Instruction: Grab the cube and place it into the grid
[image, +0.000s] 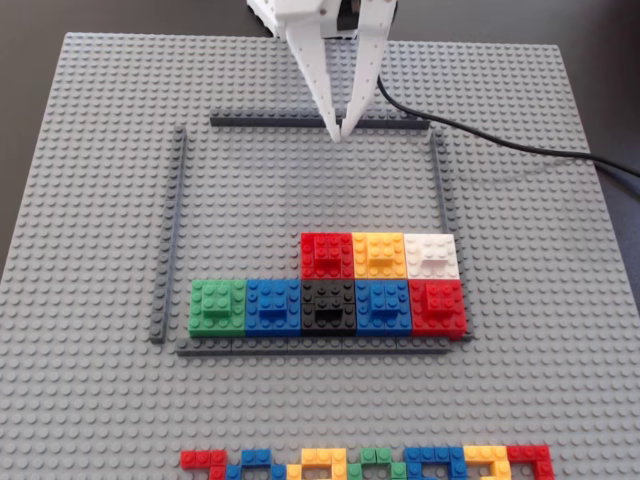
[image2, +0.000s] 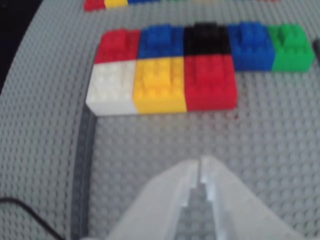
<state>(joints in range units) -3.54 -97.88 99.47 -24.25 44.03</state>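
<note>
The grid is a square of four thin dark-grey bars (image: 170, 235) on the baseplate. Inside it stand two rows of blocks. A red cube (image: 327, 254) with a raised brick on top sits at the left end of the upper row, next to a yellow block (image: 379, 254). A second red cube (image: 438, 307) ends the lower row at the right. Both also show in the wrist view (image2: 210, 82) (image2: 117, 46). My white gripper (image: 340, 135) is shut and empty, tips together near the grid's far bar; it also shows in the wrist view (image2: 200, 165).
The light-grey studded baseplate (image: 90, 150) fills the table. White (image: 432, 254), green (image: 217, 306), two blue and a black block (image: 328, 306) also stand in the grid. A multicoloured flat strip (image: 370, 464) lies at the near edge. A black cable (image: 500, 140) runs off right.
</note>
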